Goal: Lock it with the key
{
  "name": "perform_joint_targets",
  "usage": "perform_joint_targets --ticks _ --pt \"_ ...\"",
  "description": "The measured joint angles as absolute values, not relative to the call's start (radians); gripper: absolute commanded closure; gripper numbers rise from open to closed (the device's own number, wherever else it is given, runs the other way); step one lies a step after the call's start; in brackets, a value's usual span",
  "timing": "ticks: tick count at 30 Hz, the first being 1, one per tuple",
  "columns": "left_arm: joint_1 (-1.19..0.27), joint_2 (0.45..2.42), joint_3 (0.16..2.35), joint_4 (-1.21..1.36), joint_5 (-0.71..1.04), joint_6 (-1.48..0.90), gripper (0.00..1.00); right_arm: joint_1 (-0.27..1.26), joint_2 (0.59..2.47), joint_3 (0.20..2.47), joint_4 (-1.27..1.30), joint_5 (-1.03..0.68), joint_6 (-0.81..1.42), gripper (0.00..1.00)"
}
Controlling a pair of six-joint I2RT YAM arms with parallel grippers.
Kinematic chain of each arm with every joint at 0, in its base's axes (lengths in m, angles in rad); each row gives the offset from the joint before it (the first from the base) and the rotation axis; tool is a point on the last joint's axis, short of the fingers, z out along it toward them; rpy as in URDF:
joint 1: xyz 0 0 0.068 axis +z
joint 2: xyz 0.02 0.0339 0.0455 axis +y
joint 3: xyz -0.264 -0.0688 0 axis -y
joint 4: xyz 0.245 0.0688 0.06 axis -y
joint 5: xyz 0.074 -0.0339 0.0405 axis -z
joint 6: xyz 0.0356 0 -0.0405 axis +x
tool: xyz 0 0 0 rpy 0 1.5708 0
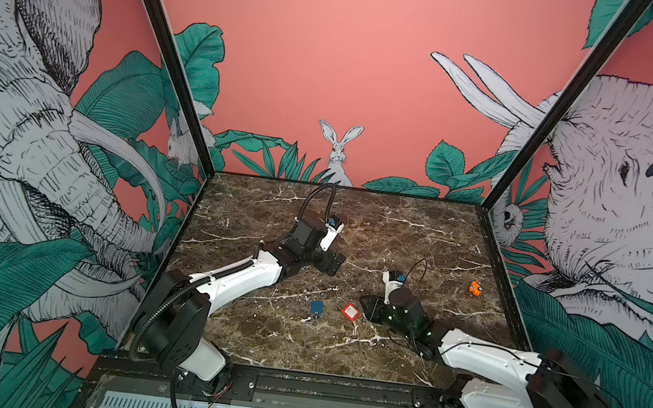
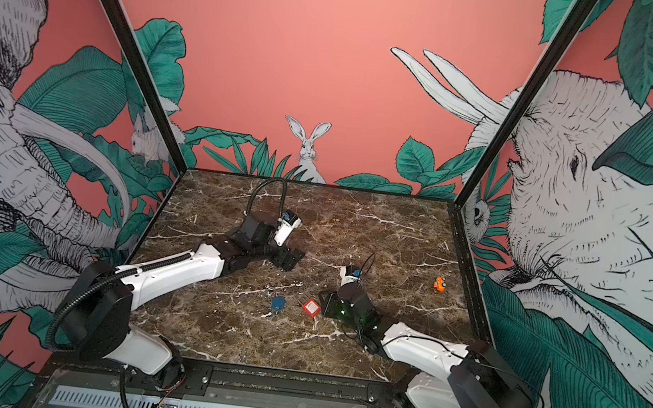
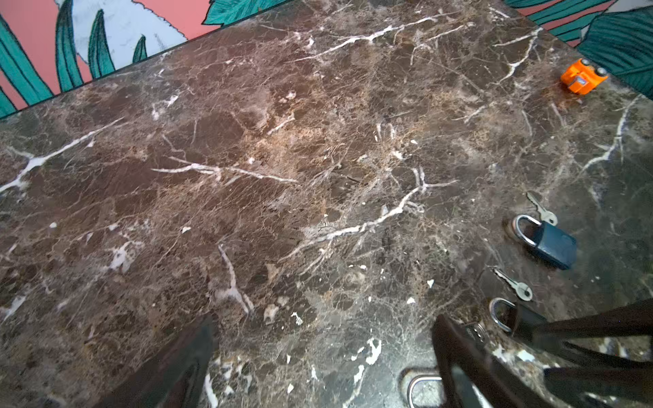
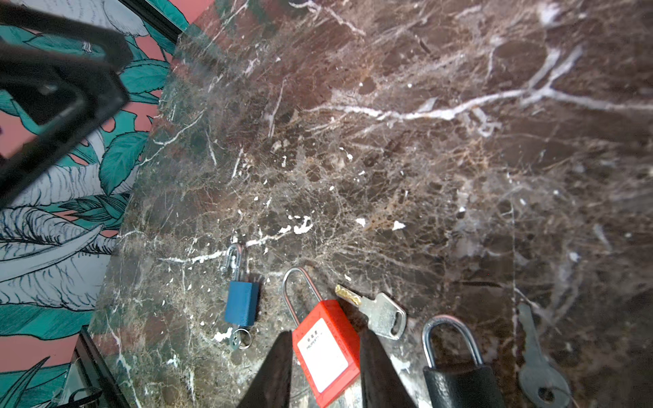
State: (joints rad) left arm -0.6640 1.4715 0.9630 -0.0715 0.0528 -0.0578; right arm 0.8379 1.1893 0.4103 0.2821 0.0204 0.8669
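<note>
Two black fingers [image 4: 274, 374] of the right arm's jaws fill the near edge of the right wrist view. They are parted and stand either side of the red plastic padlock with a white label and steel shackle [image 4: 323, 356]. The padlock lies flat on the brown marble bench [image 4: 424, 159]. Whether the pads touch its flanks cannot be told, but nothing looks clenched or lifted. Its long axis runs straight out along the jaws' reach, shackle pointing away, so the keyhole end sits back between the fingers, hidden. Just beside one finger lies the flat key with a silver head and brass blade [image 4: 383, 314]. It is slanted, head nearer the jaws, with the blade tip aimed outward and in towards the shackle. As it lies, the blade probably points the right way for the keyhole, so the key would not need turning end for end. Further out on that side sit a black padlock [image 4: 459, 385] and a dull grey key [image 4: 537, 374]. On the opposite side, apart from the fingers, is a small blue padlock [image 4: 242, 303]. The left arm [image 1: 241, 277] holds its jaws spread wide over the bench, well apart from this cluster, so the right arm is plainly the nearer.
</note>
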Motion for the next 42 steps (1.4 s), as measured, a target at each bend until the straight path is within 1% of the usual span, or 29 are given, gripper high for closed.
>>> perform_joint_targets --ticks 1,2,3,7,11,13,16,19,22,24,26,30,32,37,41,42 --pt "-0.664 1.462 0.954 -0.065 0.044 -0.064 0.03 0.838 1.177 0.430 0.250 0.020 0.849 0.35" --pt "-0.664 1.454 0.949 -0.056 0.036 -0.068 0.02 0.838 1.169 0.449 0.223 0.020 0.837 0.05" --pt "-0.664 1.443 0.947 -0.047 0.028 -0.073 0.02 0.838 1.164 0.476 0.187 0.020 0.817 0.02" --pt "-0.664 1.390 0.919 0.014 -0.006 -0.089 0.02 0.840 1.147 0.563 0.089 0.019 0.730 0.02" --pt "-0.664 1.308 0.844 0.086 -0.050 -0.105 0.03 0.844 1.122 0.593 0.040 0.028 0.672 0.02" --pt "-0.664 1.262 0.801 0.119 -0.074 -0.115 0.02 0.844 1.088 0.567 0.078 0.047 0.678 0.02" --pt "-0.664 1.219 0.771 0.138 -0.107 -0.129 0.03 0.841 0.997 0.446 0.233 0.064 0.738 0.02" --pt "-0.664 1.196 0.764 0.138 -0.139 -0.147 0.02 0.810 0.985 0.424 0.231 0.028 0.774 0.02" --pt "-0.664 1.174 0.748 0.132 -0.159 -0.178 0.02 0.796 1.047 0.535 0.148 -0.031 0.751 0.02" --pt "-0.663 1.153 0.729 0.122 -0.165 -0.207 0.02 0.818 1.088 0.620 0.104 -0.051 0.725 0.03" --pt "-0.660 1.129 0.710 0.105 -0.169 -0.244 0.02 0.857 1.129 0.706 0.030 -0.035 0.696 0.05" --pt "-0.658 1.073 0.704 0.021 -0.173 -0.306 0.02 0.970 1.256 0.896 -0.152 0.057 0.632 0.06" --pt "-0.656 1.033 0.698 -0.012 -0.173 -0.320 0.02 1.016 1.321 0.965 -0.217 0.100 0.608 0.11" --pt "-0.645 0.922 0.674 -0.088 -0.183 -0.344 0.02 1.083 1.461 1.050 -0.324 0.151 0.574 0.35" --pt "-0.635 0.884 0.672 -0.157 -0.201 -0.364 0.02 1.084 1.567 1.087 -0.378 0.148 0.572 0.41" --pt "-0.632 0.880 0.669 -0.170 -0.203 -0.370 0.02 1.084 1.594 1.098 -0.387 0.145 0.575 0.41"
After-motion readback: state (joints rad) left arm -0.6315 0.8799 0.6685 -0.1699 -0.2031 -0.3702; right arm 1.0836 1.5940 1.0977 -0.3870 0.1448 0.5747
